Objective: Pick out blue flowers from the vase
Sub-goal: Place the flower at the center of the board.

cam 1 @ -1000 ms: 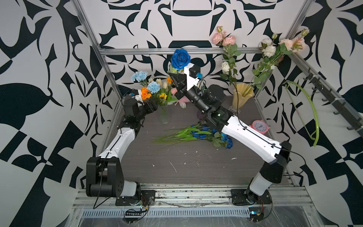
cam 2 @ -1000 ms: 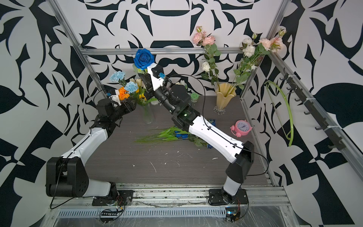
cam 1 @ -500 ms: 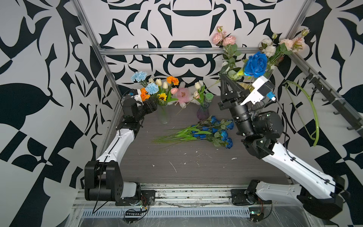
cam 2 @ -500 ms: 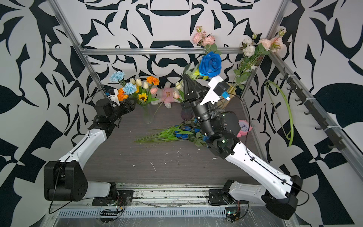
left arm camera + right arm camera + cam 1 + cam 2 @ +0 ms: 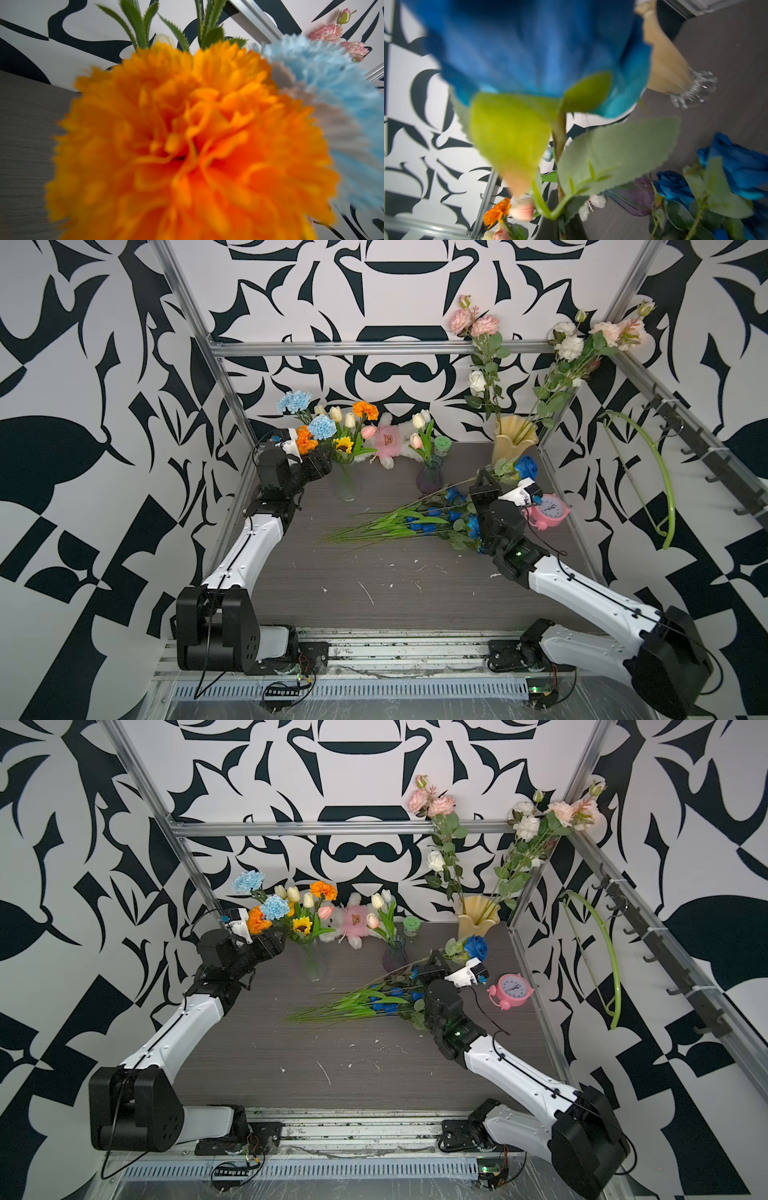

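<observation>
The right gripper (image 5: pixel 484 484), right of centre in both top views, is clamped shut on the green stem of a large deep-blue fabric rose (image 5: pixel 526 467). Its bloom stands just above the fingers, in front of the foot of a cream fluted vase (image 5: pixel 514 439). In the right wrist view the same rose (image 5: pixel 529 47) fills most of the frame, blurred, with its stem and serrated leaves below it.

Just left of that gripper, a heap of dark-blue tulips and roses with long green leaves (image 5: pixel 432 516) lies flat on the dark grey wood-grain table (image 5: pixel 374 593), stems pointing towards the left of the frame. A round pink alarm clock (image 5: pixel 547 510) sits close on the gripper's right; its dial numerals are too small to read.

In the upper left of the table, the left gripper (image 5: pixel 322 464) is at the mouth of a clear glass vase (image 5: pixel 345 489). I cannot tell how wide its jaws stand, or whether they touch anything. An orange marigold (image 5: pixel 187 145) blocks the left wrist view. Two pale-blue frilly carnations (image 5: pixel 322 427) remain in that vase among cream tulips and a sunflower.
</observation>
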Available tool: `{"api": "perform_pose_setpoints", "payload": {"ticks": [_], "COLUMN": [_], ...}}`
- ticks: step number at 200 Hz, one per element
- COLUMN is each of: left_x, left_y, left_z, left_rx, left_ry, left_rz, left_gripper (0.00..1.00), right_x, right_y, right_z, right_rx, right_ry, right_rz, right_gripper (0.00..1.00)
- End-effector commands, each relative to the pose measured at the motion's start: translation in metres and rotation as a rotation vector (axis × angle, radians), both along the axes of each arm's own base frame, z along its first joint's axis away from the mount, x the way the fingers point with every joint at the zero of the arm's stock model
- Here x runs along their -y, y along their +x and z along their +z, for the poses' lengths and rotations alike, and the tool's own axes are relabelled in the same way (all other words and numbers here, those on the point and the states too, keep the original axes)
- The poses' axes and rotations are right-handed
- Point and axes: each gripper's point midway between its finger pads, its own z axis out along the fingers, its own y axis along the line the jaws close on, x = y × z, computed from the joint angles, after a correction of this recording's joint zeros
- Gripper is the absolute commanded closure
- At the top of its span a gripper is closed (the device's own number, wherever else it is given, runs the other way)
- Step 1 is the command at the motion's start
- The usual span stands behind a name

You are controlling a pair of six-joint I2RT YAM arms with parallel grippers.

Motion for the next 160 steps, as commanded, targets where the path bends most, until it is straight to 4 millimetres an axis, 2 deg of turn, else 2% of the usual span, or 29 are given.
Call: {"api": "perform_pose_setpoints", "payload": {"ticks": [1, 21, 41, 77, 127, 147, 160], "left_x": [-0.001, -0.001, -0.001, -0.001, 0.002, 0.001, 0.002], "left_y": [-0.006, -0.005, -0.005, -0.005, -0.002, -0.001, -0.001], "left_z": [-0.005, -0.005, -0.006, -0.006, -0.015, -0.016, -0.014], "left_rx": [-0.011, -0.01, -0.013, -0.011, -0.029, -0.029, -0.024], "left_ry": [0.007, 0.003, 0.003, 0.01, 0.002, 0.004, 0.004], "left_rz": [-0.005, -0.004, -0.007, -0.006, -0.021, -0.017, -0.019], "left_gripper": [0.22, 0.22, 0.22, 0.21, 0.22, 0.22, 0.21], "right_x": [0.006, 0.0, -0.005, -0.005, 0.001, -0.004, -0.01], "right_y": [0.005, 0.018, 0.033, 0.054, 0.083, 0.097, 0.108], "right_z": [-0.012, -0.046, -0.07, -0.082, -0.113, -0.125, -0.125], "right_rx": [0.002, -0.074, -0.112, -0.198, -0.31, -0.344, -0.35], "right_ry": [0.213, 0.259, 0.288, 0.201, 0.151, 0.154, 0.118], "right_rz": [-0.064, -0.069, -0.078, -0.092, -0.081, -0.042, -0.012], "right_gripper": [1.0, 1.0, 1.0, 1.0, 1.0, 1.0, 1.0]}}
